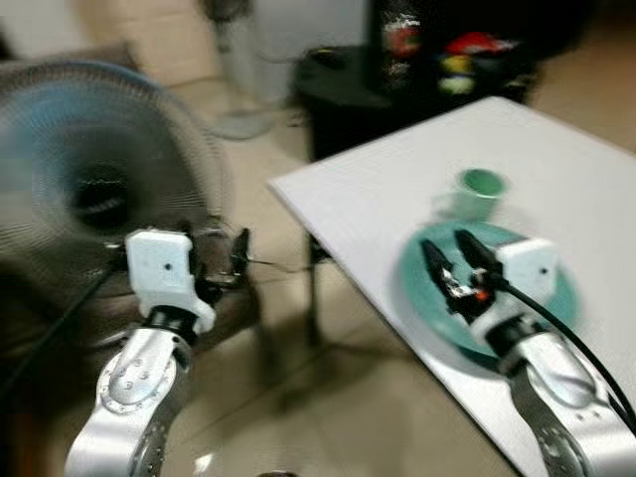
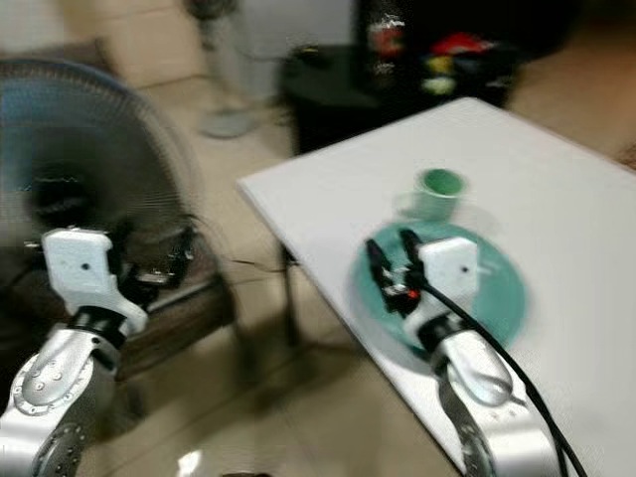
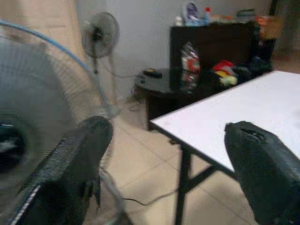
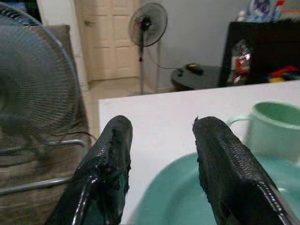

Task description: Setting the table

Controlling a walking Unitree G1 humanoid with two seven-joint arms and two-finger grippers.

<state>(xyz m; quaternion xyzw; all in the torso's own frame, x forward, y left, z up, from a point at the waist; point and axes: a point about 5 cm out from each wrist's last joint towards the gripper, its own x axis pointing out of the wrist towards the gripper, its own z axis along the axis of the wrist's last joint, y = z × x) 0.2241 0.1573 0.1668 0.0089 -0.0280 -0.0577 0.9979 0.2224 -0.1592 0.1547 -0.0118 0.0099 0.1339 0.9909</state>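
Note:
A green plate [image 1: 566, 293] lies near the front left edge of the white table [image 1: 397, 189]. A green cup [image 1: 477, 191] stands just behind it. My right gripper [image 1: 445, 241] hovers over the plate's near left part, open, with nothing between its fingers. In the right wrist view the plate [image 4: 178, 201] spreads under the fingers [image 4: 117, 140], and the cup [image 4: 276, 126] is ahead to one side. My left gripper [image 1: 214, 237] is off the table to the left, over the floor beside a fan, open and empty. The pictures are blurred.
A large floor fan [image 1: 89, 169] stands close at the left, right by my left arm. A second standing fan [image 3: 99, 35] is at the back wall. A black round side table [image 1: 343, 84] and a dark cabinet [image 3: 220, 42] with clutter stand behind the white table.

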